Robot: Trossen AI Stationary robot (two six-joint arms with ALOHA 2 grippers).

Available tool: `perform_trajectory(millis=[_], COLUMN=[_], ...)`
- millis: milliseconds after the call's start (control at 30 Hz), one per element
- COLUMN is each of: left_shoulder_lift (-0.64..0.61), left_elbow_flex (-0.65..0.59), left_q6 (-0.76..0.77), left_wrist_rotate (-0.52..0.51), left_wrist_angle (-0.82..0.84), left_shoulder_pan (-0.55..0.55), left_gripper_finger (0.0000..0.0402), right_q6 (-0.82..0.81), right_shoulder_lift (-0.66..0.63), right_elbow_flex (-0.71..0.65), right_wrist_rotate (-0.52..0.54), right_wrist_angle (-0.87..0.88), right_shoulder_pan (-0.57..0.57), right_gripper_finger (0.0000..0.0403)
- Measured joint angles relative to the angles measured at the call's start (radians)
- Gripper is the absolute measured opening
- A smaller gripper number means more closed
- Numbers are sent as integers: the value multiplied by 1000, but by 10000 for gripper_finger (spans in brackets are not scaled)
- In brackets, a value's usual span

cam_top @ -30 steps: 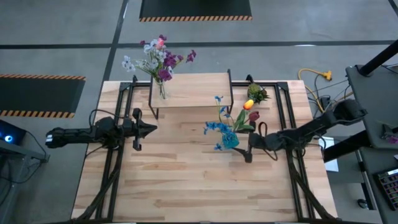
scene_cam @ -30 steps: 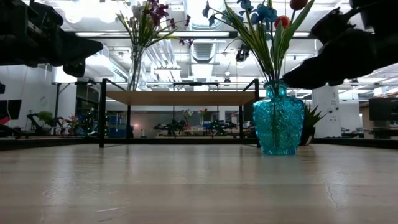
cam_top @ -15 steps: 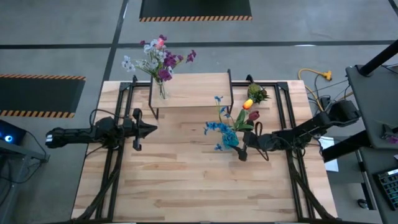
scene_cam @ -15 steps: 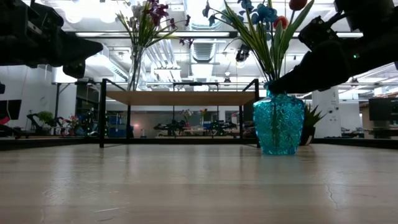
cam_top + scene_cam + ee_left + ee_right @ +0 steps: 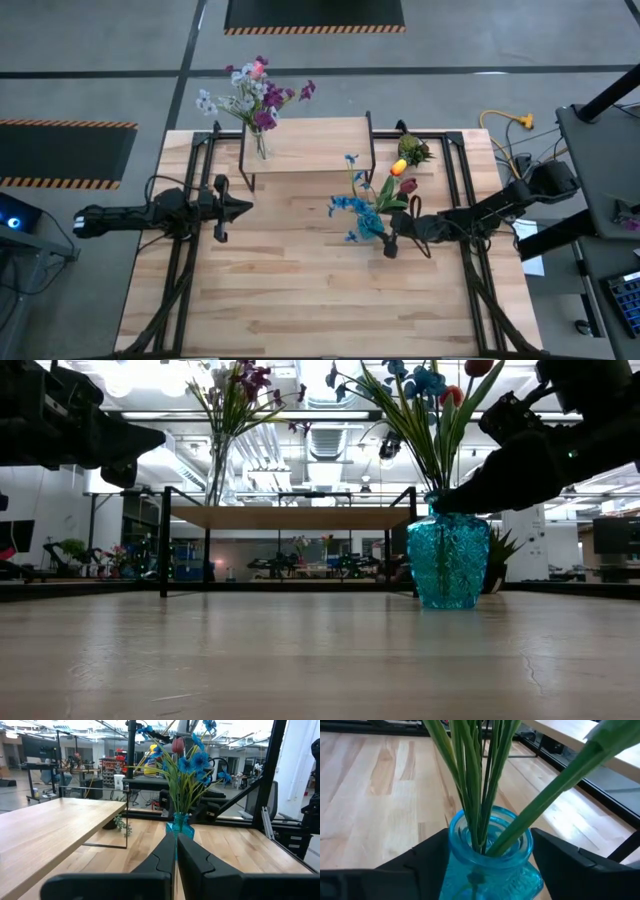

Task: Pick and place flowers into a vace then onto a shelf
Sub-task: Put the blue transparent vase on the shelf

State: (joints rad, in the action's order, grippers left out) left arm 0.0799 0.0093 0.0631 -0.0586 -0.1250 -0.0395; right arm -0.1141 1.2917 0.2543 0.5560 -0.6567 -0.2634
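Presently my right hand sits at the neck of the blue vase, right of centre in the high view. Its fingers flank the rim on both sides, just beside the glass; contact cannot be confirmed, so I cannot tell whether the hand is released or grasping. The vase stands upright on the worktop and carries flowers with blue, orange and dark red blooms, green stems running down into its mouth.

My left hand hangs above the worktop at the left of the high view, clenched on nothing, its fingers pressed together and pointing toward the vase.

The shelf stands at the upper middle of the worktop. A clear vase with purple, pink and white flowers stands on its left end.
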Motion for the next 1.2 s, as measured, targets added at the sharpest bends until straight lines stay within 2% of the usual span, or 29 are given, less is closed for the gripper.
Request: perform_trajectory(millis=[300, 633, 833, 1067, 1200], left_shoulder_lift=[0, 0, -2, -1, 0], left_elbow_flex=[0, 1, 1, 2, 2], left_q6=[2, 5, 29, 36, 36], left_wrist_rotate=[0, 0, 0, 0, 0], left_wrist_angle=[0, 11, 9, 10, 10], left_shoulder_pan=[0, 0, 0, 0, 0], left_gripper_finger=[0, 0, 0, 0, 0], right_q6=[0, -22, 35, 95, 127], right_shoulder_lift=[-5, -17, -52, -94, -96], right_elbow_flex=[0, 37, 154, 395, 514], right_wrist_rotate=[-3, -5, -5, -15, -18], right_wrist_angle=[-3, -11, 43, 341, 461], right_shoulder_pan=[0, 5, 43, 76, 154], right_gripper_finger=[194, 196, 192, 193, 194])
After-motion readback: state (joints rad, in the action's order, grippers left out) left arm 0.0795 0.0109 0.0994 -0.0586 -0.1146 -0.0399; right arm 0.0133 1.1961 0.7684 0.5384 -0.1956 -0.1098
